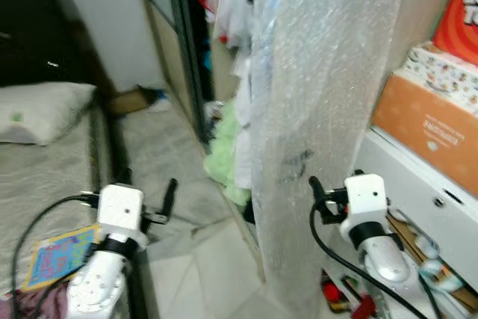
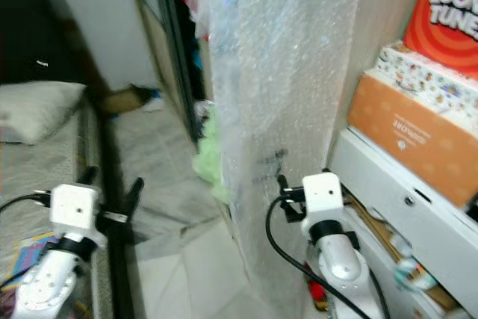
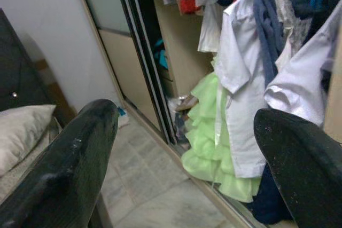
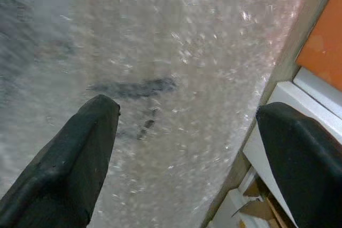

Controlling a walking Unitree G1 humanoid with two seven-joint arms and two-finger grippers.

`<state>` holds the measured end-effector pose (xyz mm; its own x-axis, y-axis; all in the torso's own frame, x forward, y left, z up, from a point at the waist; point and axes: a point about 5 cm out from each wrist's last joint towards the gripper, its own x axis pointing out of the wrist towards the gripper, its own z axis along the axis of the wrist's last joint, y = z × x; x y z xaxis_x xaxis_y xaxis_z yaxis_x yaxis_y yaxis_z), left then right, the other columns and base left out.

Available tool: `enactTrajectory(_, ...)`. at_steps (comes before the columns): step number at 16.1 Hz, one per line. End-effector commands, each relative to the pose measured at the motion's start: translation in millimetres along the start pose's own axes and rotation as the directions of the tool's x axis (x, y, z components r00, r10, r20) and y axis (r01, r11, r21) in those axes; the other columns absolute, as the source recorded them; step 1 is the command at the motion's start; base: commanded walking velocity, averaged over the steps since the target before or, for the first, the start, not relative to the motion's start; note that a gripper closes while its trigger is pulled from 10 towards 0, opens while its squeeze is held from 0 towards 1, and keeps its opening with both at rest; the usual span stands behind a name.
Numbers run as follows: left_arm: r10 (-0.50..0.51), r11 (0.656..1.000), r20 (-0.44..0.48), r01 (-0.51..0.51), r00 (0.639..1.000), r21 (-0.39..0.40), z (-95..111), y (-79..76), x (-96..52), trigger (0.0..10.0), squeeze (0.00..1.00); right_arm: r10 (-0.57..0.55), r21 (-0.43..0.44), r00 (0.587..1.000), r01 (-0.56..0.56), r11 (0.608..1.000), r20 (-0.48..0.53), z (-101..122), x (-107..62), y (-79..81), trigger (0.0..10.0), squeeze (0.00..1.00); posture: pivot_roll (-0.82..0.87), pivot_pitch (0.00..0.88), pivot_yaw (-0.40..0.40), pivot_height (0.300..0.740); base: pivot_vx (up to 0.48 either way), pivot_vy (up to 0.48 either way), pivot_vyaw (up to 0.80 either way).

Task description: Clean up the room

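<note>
- The right gripper (image 4: 187, 116) is held with its jaws spread wide and nothing between them; a tall flat panel covered in bubble wrap (image 1: 328, 87) stands straight ahead of the jaws, close but not touched.
- Beside the right jaw, the panel's edge meets a white cabinet (image 1: 418, 177), on which an orange box (image 1: 429, 128) is stacked; little open room is left on that side.
- The left gripper (image 3: 187, 132) is also held wide open and empty.
- Ahead of the left jaws, an open wardrobe (image 3: 160, 41) is seen with hanging white shirts (image 3: 240, 73) and a green ruffled garment (image 3: 214, 153) spilling down to the floor.
- A strip of pale floor (image 1: 160, 155) lies open between the bed (image 1: 52, 169) and the wardrobe's sliding-door track.
- A pillow (image 1: 41, 110) and a colourful book (image 1: 60, 255) are lying on the bed, beside the left arm.
</note>
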<state>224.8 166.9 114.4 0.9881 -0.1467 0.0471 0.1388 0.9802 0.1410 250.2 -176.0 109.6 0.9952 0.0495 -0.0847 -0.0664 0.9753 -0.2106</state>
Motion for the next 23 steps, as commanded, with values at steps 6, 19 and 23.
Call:
enactTrajectory(6, -0.003, 1.000, -0.003, 0.003, 1.000, 0.025, 0.4, 4.0, 1.7, 10.0, 0.00, 0.003, 0.006, 1.000, -0.003, 1.000, 0.011, 1.5, 3.3, 1.9, 10.0, 0.00, -0.02, 0.000, 0.015, 0.740, 0.000, 0.000, 0.80)
enactTrajectory(19, -0.020, 0.999, 0.001, 0.020, 1.000, 0.031, -1.2, 0.2, 2.7, 10.0, 0.00, -0.004, -0.011, 1.000, 0.004, 1.000, 0.002, -1.6, -0.7, -1.8, 10.0, 0.00, -0.02, 0.000, 0.005, 0.740, 0.000, 0.000, 0.49)
enactTrajectory(23, -0.025, 0.999, 0.006, 0.025, 1.000, 0.033, 0.0, 0.8, 2.3, 10.0, 0.00, -0.112, -0.082, 0.990, 0.105, 0.991, -0.085, -21.5, -49.0, -25.5, 10.0, 0.00, -0.02, 0.000, 0.002, 0.740, 0.000, 0.000, 0.00)
